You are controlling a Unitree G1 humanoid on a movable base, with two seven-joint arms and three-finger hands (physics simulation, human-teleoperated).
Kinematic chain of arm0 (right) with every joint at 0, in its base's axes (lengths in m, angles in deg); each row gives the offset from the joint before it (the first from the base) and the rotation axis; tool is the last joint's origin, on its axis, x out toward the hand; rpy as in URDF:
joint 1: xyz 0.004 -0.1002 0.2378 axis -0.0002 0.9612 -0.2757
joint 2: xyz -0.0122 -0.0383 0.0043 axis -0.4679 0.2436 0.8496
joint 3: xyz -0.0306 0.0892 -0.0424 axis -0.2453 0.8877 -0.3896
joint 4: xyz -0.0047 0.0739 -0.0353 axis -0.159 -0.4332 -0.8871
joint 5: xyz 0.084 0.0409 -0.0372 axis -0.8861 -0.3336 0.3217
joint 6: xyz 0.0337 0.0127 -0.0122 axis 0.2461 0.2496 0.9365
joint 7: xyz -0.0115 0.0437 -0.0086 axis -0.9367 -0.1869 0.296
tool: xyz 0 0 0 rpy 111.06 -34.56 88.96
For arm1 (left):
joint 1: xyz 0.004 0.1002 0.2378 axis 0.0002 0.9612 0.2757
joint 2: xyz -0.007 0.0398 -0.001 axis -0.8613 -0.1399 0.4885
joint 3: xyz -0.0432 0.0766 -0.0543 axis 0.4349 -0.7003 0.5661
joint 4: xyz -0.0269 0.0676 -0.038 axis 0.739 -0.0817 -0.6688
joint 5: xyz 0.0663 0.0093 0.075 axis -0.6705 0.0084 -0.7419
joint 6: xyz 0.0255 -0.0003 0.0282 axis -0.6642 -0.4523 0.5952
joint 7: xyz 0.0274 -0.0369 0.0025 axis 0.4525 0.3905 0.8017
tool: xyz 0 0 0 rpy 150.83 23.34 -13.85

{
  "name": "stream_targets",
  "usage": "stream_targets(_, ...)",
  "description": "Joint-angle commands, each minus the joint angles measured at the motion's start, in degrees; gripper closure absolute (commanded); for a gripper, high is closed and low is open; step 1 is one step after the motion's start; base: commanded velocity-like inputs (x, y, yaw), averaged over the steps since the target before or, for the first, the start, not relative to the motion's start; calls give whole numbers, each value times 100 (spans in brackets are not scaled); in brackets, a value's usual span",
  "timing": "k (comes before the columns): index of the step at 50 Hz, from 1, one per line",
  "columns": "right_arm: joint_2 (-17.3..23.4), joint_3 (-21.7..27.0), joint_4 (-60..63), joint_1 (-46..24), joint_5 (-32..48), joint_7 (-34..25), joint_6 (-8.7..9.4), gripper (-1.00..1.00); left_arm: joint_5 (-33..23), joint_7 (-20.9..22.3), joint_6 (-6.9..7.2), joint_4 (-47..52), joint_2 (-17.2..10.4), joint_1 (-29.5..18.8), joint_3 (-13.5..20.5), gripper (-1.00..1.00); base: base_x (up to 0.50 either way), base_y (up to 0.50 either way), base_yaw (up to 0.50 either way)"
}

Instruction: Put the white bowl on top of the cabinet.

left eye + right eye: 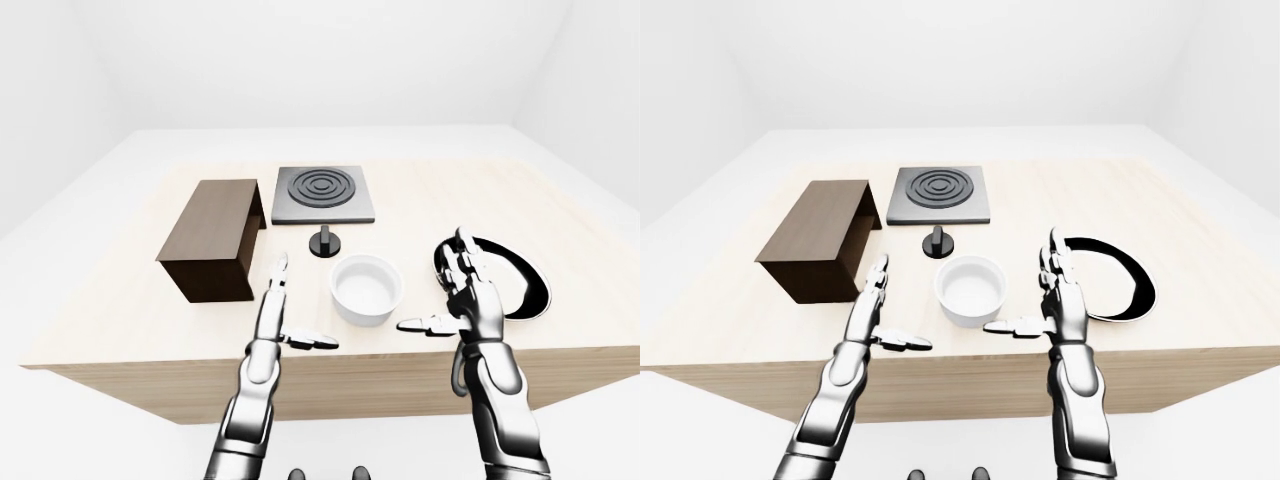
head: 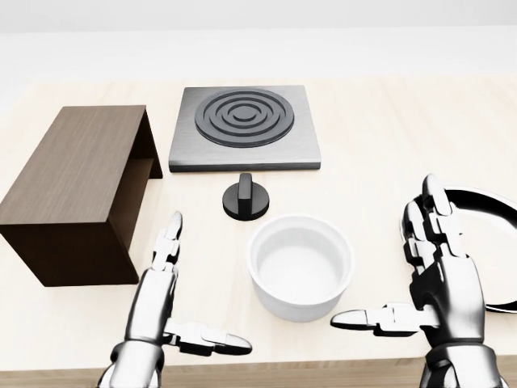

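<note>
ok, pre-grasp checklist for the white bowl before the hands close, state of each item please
1. Both hands open: ok. The left robot hand and right robot hand have their fingers spread.
2. Hands flank the white bowl: ok, one on each side, neither touching it.
3. Bowl upright and empty: ok, interior shows plain white.
4. Cabinet top free for placing: ok, nothing rests on it.
5. Clutter near the bowl: not ok. The black knob sits just above it in the head view, and the black pan lies by the right robot hand.
6. Hand height against the bowl rim: cannot tell from these views.
</note>
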Motion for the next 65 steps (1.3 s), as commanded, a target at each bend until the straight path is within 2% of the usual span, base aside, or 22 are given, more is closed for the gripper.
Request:
stream_targets(1, 178, 362, -31, -256, -40, 199, 178, -100, -1704, -129, 0, 730, 631, -481, -1178, -100, 0, 0, 0)
stream_targets(12, 185, 385, 4, -261, -62, 196, 208, -100, -1744, -118, 0, 616, 669, -544, -1200, -100, 0, 0, 0)
stream_targets(19, 194, 407, 16, -270, -83, 206, 225, -100, -2103, -82, 0, 616, 743, -667, -1286, -100, 0, 0, 0)
stream_targets(25, 204, 433, 36, -269, -111, 201, 236, -100, -2605, -37, 0, 365, 845, -875, -1369, -100, 0, 0, 0)
stream_targets(34, 218, 489, 125, -261, -179, 190, 316, -100, -3536, -26, 0, -552, 983, -1153, -1434, -100, 0, 0, 0)
stream_targets(43, 219, 538, 231, -244, -229, 177, 401, -100, -4267, 227, 0, -823, 1136, -1183, -1490, -100, 0, 0, 0)
stream_targets(52, 219, 566, 314, -233, -261, 178, 466, -100, -5106, 188, 0, -901, 1235, -1174, -1575, -100, 0, 0, 0)
stream_targets(61, 237, 606, 332, -257, -310, 175, 512, -100, -5544, 253, 0, -1079, 1334, -1252, -1569, -100, 0, 0, 0)
stream_targets(65, 257, 660, 420, -249, -384, 164, 592, -100, -5687, 178, 0, -1127, 1373, -1274, -1540, -100, 0, 0, 0)
